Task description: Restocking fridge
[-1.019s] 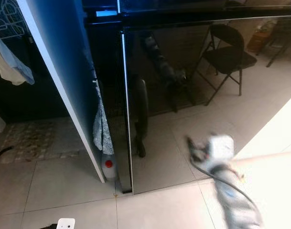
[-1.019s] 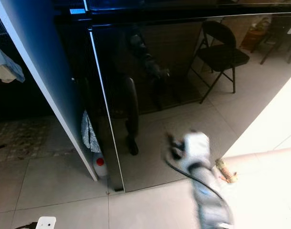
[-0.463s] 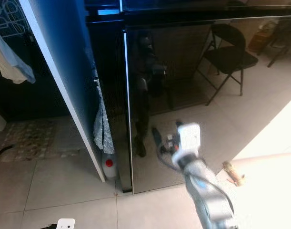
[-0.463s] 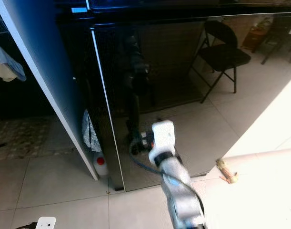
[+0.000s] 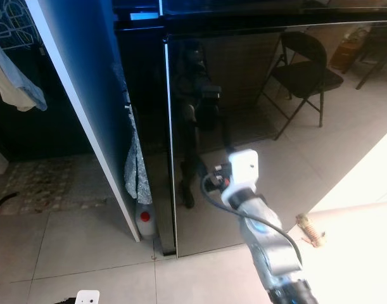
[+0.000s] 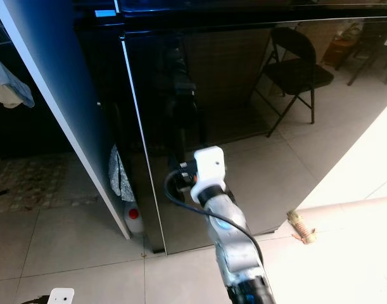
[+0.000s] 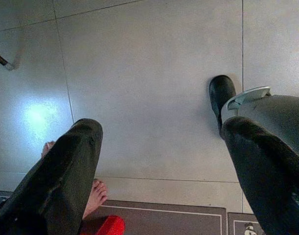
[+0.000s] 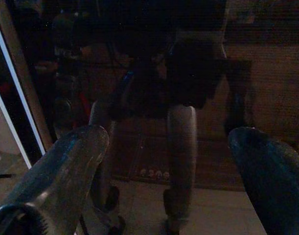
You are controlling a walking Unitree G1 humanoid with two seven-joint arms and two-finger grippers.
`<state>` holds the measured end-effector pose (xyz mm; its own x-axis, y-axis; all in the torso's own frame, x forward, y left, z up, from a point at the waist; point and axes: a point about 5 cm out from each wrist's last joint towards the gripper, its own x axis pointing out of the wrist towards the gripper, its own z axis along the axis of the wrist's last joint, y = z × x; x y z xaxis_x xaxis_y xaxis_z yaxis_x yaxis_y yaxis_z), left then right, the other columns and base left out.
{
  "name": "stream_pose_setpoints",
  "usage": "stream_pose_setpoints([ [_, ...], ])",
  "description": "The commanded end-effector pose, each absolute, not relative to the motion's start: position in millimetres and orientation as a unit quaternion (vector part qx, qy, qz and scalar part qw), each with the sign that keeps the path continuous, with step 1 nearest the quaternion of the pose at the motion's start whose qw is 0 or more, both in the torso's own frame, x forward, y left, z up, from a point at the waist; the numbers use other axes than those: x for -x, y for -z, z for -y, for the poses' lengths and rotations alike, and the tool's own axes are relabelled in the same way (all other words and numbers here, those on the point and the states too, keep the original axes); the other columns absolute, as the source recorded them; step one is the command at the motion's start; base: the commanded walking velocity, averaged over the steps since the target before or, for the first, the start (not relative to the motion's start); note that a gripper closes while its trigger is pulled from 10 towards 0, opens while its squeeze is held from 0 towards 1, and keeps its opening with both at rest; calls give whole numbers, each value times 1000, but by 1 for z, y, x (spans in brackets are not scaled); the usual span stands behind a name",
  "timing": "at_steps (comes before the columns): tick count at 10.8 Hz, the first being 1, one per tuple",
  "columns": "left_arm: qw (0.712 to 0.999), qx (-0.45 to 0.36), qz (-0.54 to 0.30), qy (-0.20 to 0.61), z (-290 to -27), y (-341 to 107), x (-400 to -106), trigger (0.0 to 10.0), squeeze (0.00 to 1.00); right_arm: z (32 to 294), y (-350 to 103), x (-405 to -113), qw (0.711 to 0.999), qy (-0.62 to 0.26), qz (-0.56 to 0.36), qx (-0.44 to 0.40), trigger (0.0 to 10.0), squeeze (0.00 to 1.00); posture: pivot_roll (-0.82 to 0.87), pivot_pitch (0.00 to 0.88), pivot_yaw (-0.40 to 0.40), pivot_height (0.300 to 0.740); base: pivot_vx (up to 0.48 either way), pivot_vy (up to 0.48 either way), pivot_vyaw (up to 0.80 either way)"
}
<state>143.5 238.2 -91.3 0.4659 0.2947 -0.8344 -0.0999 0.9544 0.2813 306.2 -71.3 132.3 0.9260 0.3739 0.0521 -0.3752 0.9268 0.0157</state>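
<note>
We are reaching our right end effector toward the fridge door, its fingers spread wide with nothing between them, close to the glossy black panel near the door's left edge. To do this well, we judge we should be hooking a finger behind that pale edge strip, then pulling steadily. The fridge is standing shut before us, dark and mirror-like, reflecting a folding chair. Our left end effector is hanging idle, open, over the floor tiles.

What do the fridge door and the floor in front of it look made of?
Fridge door: probably black glass or high-gloss panel, since it mirrors a folding chair and the right gripper near it. Floor: pale glazed tile, showing grout lines and sheen.
</note>
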Motion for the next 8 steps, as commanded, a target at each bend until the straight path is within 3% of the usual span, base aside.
stream_pose_setpoints([
  [1,844,-96,-514,-118,-238,94,-136,10000,0,65,-132,-308,979,-201,22,-14,10000,0,-204,77,-18,740,0,0,0],
  [8,843,-96,-515,-120,-237,95,-135,10000,0,24,-144,-329,967,-250,34,-23,10000,0,-195,78,-20,740,0,0,0],
])
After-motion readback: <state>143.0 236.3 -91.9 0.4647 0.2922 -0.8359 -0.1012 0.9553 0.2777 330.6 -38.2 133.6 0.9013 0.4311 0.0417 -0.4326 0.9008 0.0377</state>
